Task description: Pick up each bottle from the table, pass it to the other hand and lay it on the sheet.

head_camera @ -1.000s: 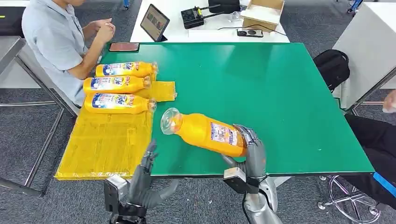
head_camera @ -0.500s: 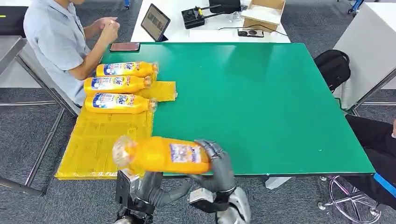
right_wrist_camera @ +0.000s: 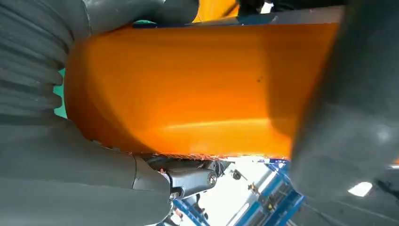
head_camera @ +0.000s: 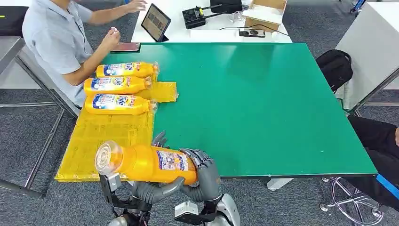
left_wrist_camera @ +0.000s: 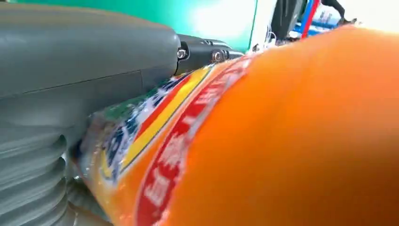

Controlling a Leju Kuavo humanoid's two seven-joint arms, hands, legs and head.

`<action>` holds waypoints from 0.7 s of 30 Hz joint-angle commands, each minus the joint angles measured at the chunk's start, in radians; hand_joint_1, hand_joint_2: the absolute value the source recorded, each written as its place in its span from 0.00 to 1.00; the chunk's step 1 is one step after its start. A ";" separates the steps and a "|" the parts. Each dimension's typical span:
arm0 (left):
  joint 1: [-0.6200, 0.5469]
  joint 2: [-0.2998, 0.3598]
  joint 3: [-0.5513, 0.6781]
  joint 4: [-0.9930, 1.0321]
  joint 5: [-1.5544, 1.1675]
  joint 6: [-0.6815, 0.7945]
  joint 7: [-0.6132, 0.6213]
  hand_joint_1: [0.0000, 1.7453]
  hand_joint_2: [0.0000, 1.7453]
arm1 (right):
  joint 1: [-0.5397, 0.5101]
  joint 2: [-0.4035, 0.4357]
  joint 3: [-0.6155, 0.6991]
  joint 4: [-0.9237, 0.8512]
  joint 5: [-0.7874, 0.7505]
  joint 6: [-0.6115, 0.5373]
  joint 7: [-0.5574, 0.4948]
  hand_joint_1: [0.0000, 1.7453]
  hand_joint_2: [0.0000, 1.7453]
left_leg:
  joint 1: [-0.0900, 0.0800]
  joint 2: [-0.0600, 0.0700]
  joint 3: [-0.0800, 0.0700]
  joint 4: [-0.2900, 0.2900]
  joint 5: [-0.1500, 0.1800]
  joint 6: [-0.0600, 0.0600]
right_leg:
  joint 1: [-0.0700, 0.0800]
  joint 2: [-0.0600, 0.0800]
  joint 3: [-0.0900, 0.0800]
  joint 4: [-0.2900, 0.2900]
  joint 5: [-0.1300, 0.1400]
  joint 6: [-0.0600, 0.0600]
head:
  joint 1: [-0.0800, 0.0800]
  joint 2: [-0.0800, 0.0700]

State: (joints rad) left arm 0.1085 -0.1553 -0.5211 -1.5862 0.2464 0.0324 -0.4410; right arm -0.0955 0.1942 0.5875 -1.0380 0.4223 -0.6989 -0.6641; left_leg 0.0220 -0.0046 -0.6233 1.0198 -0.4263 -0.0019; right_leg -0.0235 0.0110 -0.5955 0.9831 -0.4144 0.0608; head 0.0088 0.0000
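i have the bottle (head_camera: 143, 163) lying sideways over the table's (head_camera: 263, 103) near edge, its base toward my right hand (head_camera: 203, 173) and its clear cap end out past my left hand (head_camera: 151, 189), over the sheet's (head_camera: 101, 141) near corner. my right hand wraps the base end, fingers curled over the top of it. my left hand sits under the label part, thumb beneath and fingers (head_camera: 159, 139) up behind the bottle, touching it; i cannot tell how firmly it grips. beyond my left hand, three bottles (head_camera: 120, 86) lie side by side at the sheet's far end. a person (head_camera: 56, 42) sits past them.
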 commanded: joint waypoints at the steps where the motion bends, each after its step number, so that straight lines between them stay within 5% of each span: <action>1: -0.039 -0.023 0.063 -0.004 0.028 0.039 0.000 0.00 1.00 | -0.005 -0.030 0.100 0.128 -0.062 0.001 -0.034 1.00 1.00 | 0.000 -0.002 0.005 -0.001 -0.001 0.002 | 0.001 -0.003 0.007 -0.002 -0.002 -0.003 | 0.000 0.000; 7: -0.042 -0.035 0.089 -0.009 0.058 0.078 -0.016 0.04 1.00 | -0.006 -0.027 0.150 0.156 -0.119 0.015 -0.034 1.00 1.00 | 0.000 -0.002 0.003 -0.001 -0.001 0.001 | 0.001 -0.002 0.004 -0.001 -0.001 -0.002 | 0.000 0.000; 8: -0.042 -0.036 0.091 -0.008 0.068 0.077 -0.016 0.91 1.00 | -0.008 -0.028 0.157 0.159 -0.128 0.020 -0.034 1.00 1.00 | 0.000 -0.002 0.004 -0.001 -0.001 0.001 | 0.001 -0.004 0.006 -0.002 -0.002 -0.003 | 0.000 0.000; 9: -0.042 -0.036 0.093 -0.006 0.085 0.071 -0.014 1.00 1.00 | -0.009 -0.030 0.165 0.160 -0.135 0.023 -0.034 1.00 1.00 | 0.000 -0.002 0.003 -0.001 0.000 0.001 | 0.001 -0.003 0.003 -0.001 -0.001 -0.002 | 0.000 0.000; 13: -0.045 -0.034 0.096 -0.002 0.117 0.060 -0.014 1.00 1.00 | -0.013 -0.036 0.195 0.166 -0.156 0.043 -0.034 0.93 1.00 | 0.000 -0.002 0.003 -0.001 -0.001 0.001 | 0.001 -0.003 0.004 -0.002 -0.001 -0.002 | 0.000 0.000; 15: -0.048 -0.029 0.094 0.002 0.130 0.053 -0.009 1.00 1.00 | -0.013 -0.044 0.219 0.162 -0.178 0.065 -0.034 0.04 1.00 | 0.000 -0.002 0.004 -0.002 -0.001 0.001 | 0.001 -0.003 0.005 -0.002 -0.001 -0.002 | 0.000 0.000; 17: -0.053 -0.026 0.086 0.008 0.137 0.042 -0.002 1.00 1.00 | -0.016 -0.053 0.242 0.155 -0.184 0.058 -0.034 0.00 1.00 | 0.000 -0.003 0.004 -0.002 -0.001 0.001 | 0.001 -0.004 0.005 -0.002 -0.001 -0.003 | 0.000 0.000; 18: -0.054 -0.023 0.082 0.012 0.154 0.027 0.011 1.00 1.00 | -0.022 -0.053 0.251 0.161 -0.181 0.035 -0.034 0.00 0.00 | 0.000 -0.003 0.006 -0.002 -0.001 0.002 | 0.001 -0.005 0.007 -0.002 -0.002 -0.003 | 0.000 0.000; 21: -0.056 -0.018 0.076 0.015 0.170 0.005 0.021 1.00 1.00 | -0.024 -0.058 0.253 0.148 -0.197 0.029 -0.034 0.00 0.00 | 0.000 -0.001 0.004 -0.002 -0.001 0.001 | 0.001 -0.002 0.005 -0.002 -0.001 -0.003 | 0.000 0.000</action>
State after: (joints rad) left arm 0.1096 -0.1877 -0.4604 -1.6056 0.3838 0.0774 -0.4444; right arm -0.1124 0.1785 0.7442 -0.9377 0.2468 -0.6519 -0.6641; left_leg 0.0220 -0.0046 -0.6239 1.0198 -0.4264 -0.0019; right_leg -0.0235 0.0111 -0.5959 0.9831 -0.4144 0.0607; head 0.0084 0.0000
